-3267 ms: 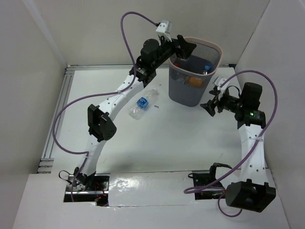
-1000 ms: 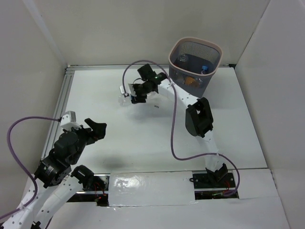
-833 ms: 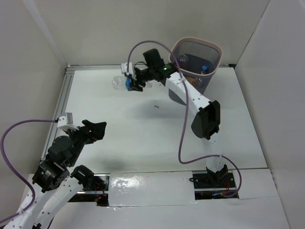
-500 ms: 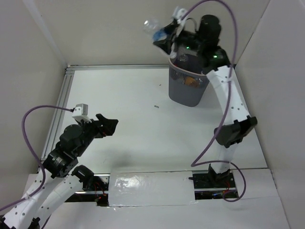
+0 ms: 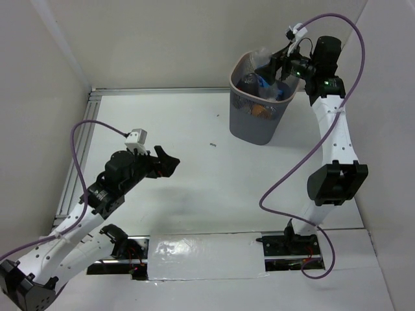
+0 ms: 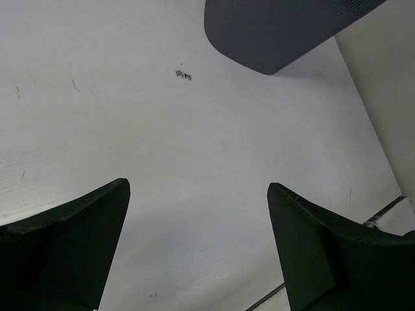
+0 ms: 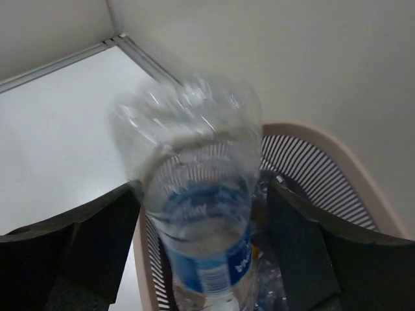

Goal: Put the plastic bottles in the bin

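My right gripper (image 5: 275,65) hangs over the grey mesh bin (image 5: 243,120) at the back right. In the right wrist view its jaws (image 7: 202,188) stand wide open. A clear bottle with a blue label (image 7: 207,246) shows blurred between them, with small gaps on both sides, over the bin's pinkish rim (image 7: 337,159). From above, the blue label (image 5: 264,80) is inside the bin's mouth. An orange bottle (image 5: 262,110) shows through the mesh. My left gripper (image 5: 170,165) is open and empty above the table at the front left (image 6: 198,186). No bottle lies on the table.
White walls close in the table at the left, back and right. An aluminium rail (image 5: 78,149) runs along the left edge. The bin's base (image 6: 279,32) shows at the top of the left wrist view. A small dark mark (image 5: 212,145) is on the table.
My right gripper lifted the blue-label bottle off the table, carried it to the bin and opened. My left arm drew back from the bin to the front left.
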`<state>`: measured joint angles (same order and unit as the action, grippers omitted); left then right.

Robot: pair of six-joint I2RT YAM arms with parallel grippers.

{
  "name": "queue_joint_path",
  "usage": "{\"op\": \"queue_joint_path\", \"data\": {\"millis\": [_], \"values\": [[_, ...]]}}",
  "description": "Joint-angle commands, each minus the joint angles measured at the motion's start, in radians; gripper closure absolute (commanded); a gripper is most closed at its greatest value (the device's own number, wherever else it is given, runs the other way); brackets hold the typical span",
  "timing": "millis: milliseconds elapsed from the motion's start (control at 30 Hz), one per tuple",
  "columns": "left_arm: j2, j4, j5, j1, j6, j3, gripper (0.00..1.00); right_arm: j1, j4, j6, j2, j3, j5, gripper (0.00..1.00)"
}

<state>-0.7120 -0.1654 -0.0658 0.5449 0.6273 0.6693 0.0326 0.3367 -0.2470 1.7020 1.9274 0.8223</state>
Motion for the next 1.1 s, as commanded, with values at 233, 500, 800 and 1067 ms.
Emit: {"op": "queue_joint_path", "data": {"millis": [233,500,800,1067], "values": [[-0.046,0.112,0.037,0.03,-0.037,0.076,0.0,0.036,-0.035,0.141,0.042,0.134,0.011,0.0],[-0.116,0.102,0.069,0.04,-0.057,0.136,0.0,0.081,0.244,0.159,-0.033,0.322,-0.196,0.0],[-0.213,0.147,0.098,0.04,-0.084,0.191,0.0,0.072,0.332,0.094,-0.382,-0.223,-0.672,0.0],[-0.294,0.165,0.127,0.021,-0.112,0.253,0.0,0.061,0.203,0.098,-0.59,-0.588,-0.706,0.0]]}}
